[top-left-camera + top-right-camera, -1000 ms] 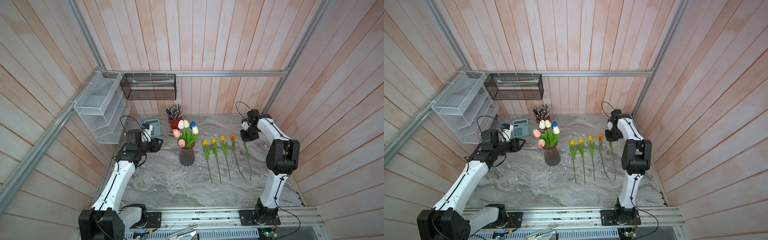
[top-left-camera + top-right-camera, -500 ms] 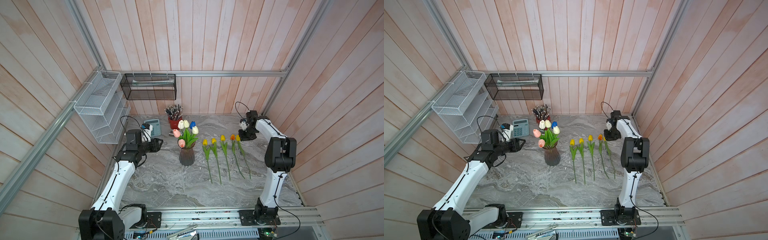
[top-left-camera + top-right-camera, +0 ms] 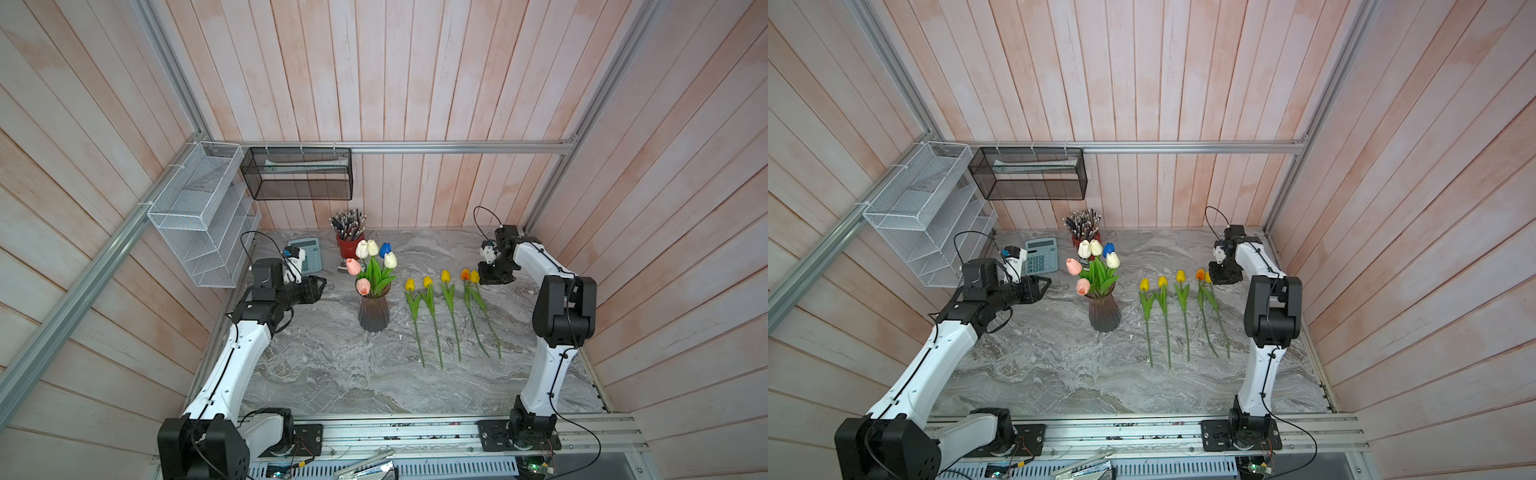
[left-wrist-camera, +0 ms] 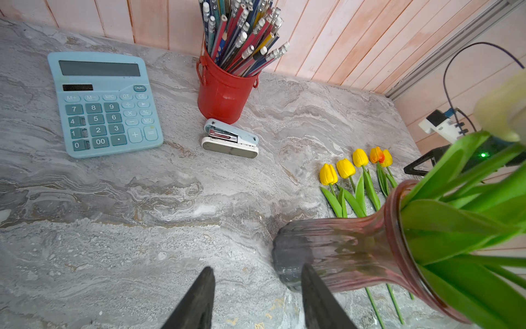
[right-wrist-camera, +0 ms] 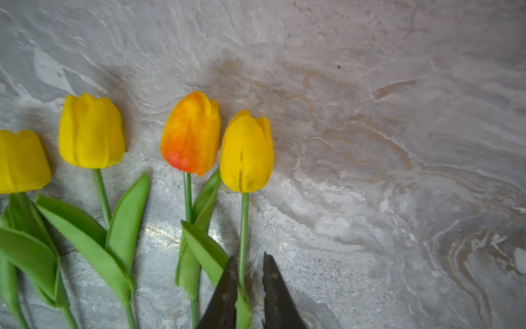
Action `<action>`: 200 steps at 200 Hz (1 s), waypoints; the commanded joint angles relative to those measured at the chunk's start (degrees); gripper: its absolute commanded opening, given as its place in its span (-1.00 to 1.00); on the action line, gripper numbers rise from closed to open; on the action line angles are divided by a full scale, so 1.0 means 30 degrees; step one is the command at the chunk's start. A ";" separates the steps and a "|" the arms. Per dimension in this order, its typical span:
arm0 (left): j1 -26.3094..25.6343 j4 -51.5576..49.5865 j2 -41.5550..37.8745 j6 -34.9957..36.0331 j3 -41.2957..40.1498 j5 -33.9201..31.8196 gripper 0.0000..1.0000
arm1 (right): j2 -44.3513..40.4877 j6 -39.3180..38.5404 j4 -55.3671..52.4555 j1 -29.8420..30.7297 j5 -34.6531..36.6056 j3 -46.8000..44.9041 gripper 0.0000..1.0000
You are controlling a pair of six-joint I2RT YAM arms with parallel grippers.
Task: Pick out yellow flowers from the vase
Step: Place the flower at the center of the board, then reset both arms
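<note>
Several yellow flowers (image 3: 445, 275) (image 3: 1180, 275) lie side by side on the marble table, right of the vase (image 3: 374, 311) (image 3: 1104, 313), which holds white, pink and blue tulips. The rightmost yellow flower (image 5: 246, 151) rests against the orange-tinged one (image 5: 192, 131). My right gripper (image 5: 249, 257) (image 3: 484, 279) is low over the table, open, its jaws straddling that flower's stem (image 5: 243, 222) with a gap on one side. My left gripper (image 4: 256, 267) (image 3: 322, 284) hovers open to the left of the vase (image 4: 341, 253), with only bare table between its jaws.
A red cup of pencils (image 3: 349, 245), a blue calculator (image 3: 305, 254) and a stapler (image 4: 230, 138) sit behind the vase. A white wire rack (image 3: 199, 216) and a black mesh basket (image 3: 299, 174) hang on the walls at the back left.
My right gripper has brought the yellow flower it held down beside the orange-tinged one, and its jaws have parted off the stem. The left arm has stayed put.
</note>
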 commanded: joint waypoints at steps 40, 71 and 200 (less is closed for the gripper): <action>0.0477 0.1753 -0.0357 -0.1237 -0.0666 -0.2563 0.23 | -0.4142 0.1034 0.4441 -0.0828 -0.2068 -0.2369 -0.08; 0.0555 0.3432 -0.0842 -0.1077 -0.1423 -0.3970 0.60 | -0.6758 0.0923 0.7883 -0.1015 -0.2216 -0.4847 0.25; 0.0997 2.0038 0.1598 0.1297 -0.9932 -1.2232 1.00 | -1.4475 0.1505 2.7853 -0.1081 0.3391 -2.1007 0.97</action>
